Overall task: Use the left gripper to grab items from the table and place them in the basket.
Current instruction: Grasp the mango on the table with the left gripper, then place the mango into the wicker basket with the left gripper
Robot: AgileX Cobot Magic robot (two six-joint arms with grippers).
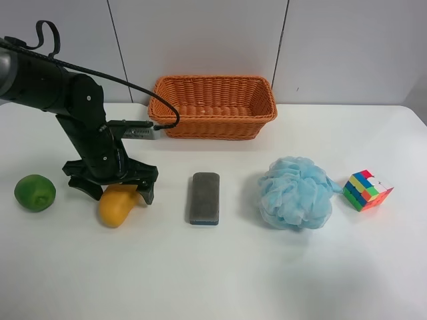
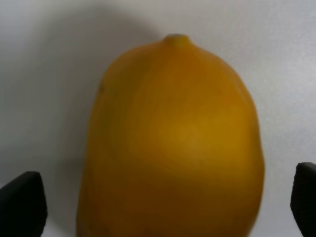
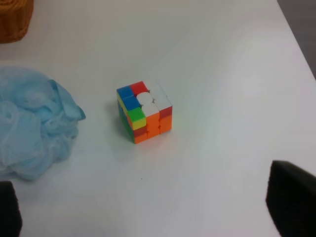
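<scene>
My left gripper [image 1: 112,189] is a black claw, open, lowered over the oblong yellow-orange fruit [image 1: 117,204] on the white table [image 1: 213,267]. In the left wrist view the fruit [image 2: 173,143] fills the frame, with a fingertip [image 2: 22,202] at each side, apart from it. The round green fruit [image 1: 35,193], the grey block with blue base [image 1: 205,198], the light-blue mesh pouf [image 1: 294,193] and the puzzle cube [image 1: 367,189] lie in a row. The wicker basket [image 1: 213,123] stands behind, empty. My right gripper [image 3: 150,205] is open, facing the cube [image 3: 144,111] from a distance.
The grey panelled wall [image 1: 200,33] rises right behind the basket. The left arm's cable [image 1: 127,83] loops to the basket's near corner. The table's right edge [image 3: 296,44] runs well away from the cube. The pouf [image 3: 32,123] also shows in the right wrist view.
</scene>
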